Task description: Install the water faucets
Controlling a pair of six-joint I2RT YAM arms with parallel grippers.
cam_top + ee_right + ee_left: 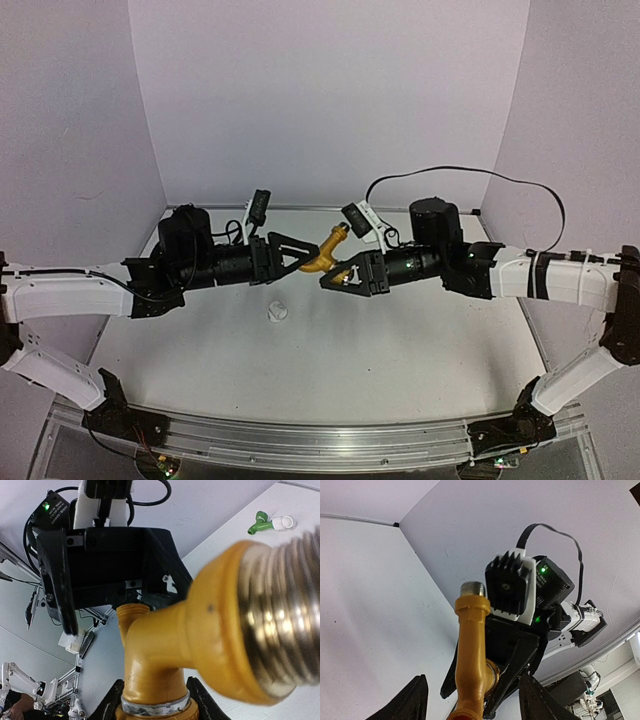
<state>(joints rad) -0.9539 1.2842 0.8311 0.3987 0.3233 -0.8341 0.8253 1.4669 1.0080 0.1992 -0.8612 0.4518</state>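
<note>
"Looking from the top camera first: where is the yellow-gold faucet [328, 248]?"

"Up off the desk [400, 340], over its middle, between the two arms. The left end effector [303, 258] meets it from 9 o'clock, the right end effector [337, 277] from 4 o'clock. A white fitting [276, 312] lies on the desk at 7 o'clock of the faucet."

"And the left wrist camera?"

"The faucet stands upright, its metal thread at 12 o'clock. The left fingers [412, 702] flank its lower part with a gap on each side, so they are apart and not pinching. The right end effector clasps it from behind."

"The right wrist camera?"

"The right fingers [111, 707] are narrowed onto the faucet's body at 6 o'clock, holding it. Its threaded end looms blurred at 3 o'clock. At 1 o'clock, a green faucet [259, 526] lies on the desk, right against a white cylinder [283, 522]."
</note>
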